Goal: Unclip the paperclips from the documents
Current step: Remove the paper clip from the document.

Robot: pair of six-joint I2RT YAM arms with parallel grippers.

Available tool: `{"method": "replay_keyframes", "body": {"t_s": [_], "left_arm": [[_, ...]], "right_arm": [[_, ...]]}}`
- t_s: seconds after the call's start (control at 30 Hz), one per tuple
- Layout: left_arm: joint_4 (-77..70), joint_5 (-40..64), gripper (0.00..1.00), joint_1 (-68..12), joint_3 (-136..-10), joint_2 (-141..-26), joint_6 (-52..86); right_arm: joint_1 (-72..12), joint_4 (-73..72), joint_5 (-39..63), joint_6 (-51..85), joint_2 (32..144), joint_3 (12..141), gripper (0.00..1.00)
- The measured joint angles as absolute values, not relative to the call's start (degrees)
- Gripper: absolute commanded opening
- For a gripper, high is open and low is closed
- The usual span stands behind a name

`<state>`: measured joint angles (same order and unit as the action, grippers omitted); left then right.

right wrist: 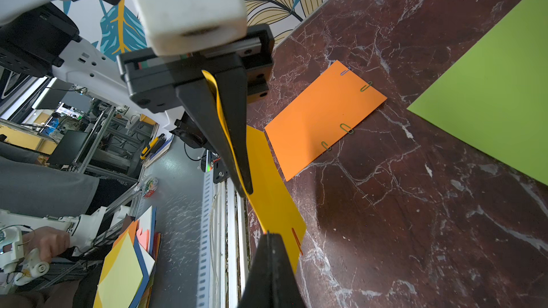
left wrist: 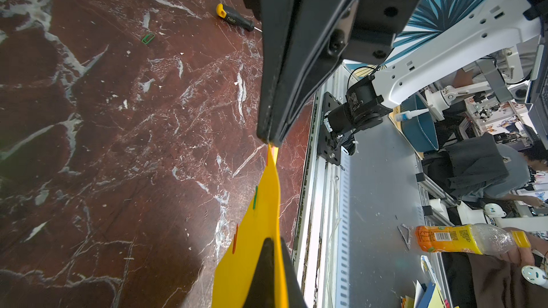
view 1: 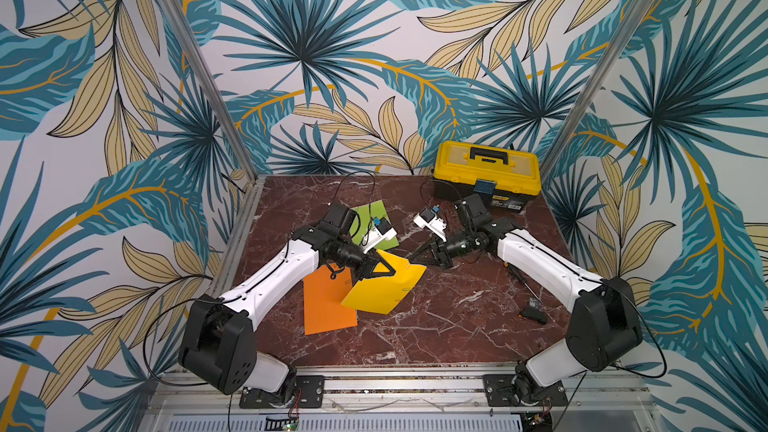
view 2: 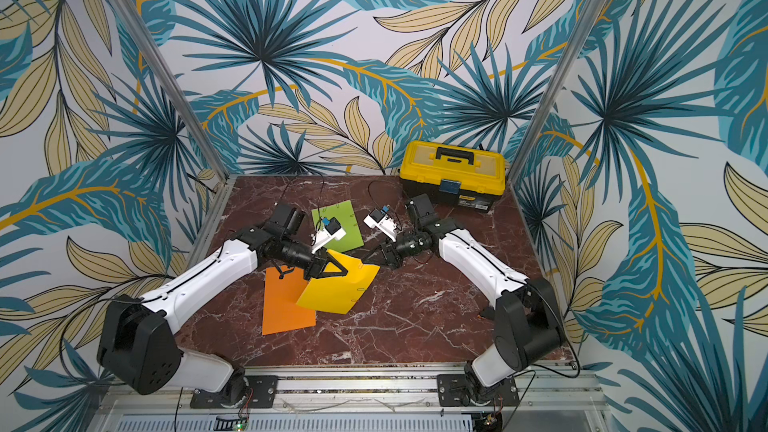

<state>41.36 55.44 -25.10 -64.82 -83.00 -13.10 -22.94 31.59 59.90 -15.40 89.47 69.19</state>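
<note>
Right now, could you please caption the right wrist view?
Left gripper and right gripper pinch yellow sheet; four paperclips on orange sheet.

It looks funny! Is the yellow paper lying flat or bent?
Bent: the left gripper and right gripper pinch the yellow paper, and it curves between them.

In both top views the paperclips [view 1: 409, 278] on the yellow sheet [view 1: 386, 290] are too small for me to tell colours; my left wrist camera [view 1: 380, 232] hides part of the green sheet [view 1: 376, 211].
</note>
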Motion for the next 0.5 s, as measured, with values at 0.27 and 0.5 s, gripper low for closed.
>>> {"method": "replay_keyframes", "body": {"t_s": [0.27, 0.5], "left_arm": [[41.34, 55.24, 0.00, -25.21, -64.82, -83.00, -13.13], [41.19, 55.22, 0.00, -25.21, -64.82, -83.00, -13.13]], "right_arm": [[-22.85, 31.57, 60.05, -15.40, 89.34, 69.06, 0.04], [-22.79, 31.57, 60.05, -15.40, 89.06, 68.97, 0.04]]}}
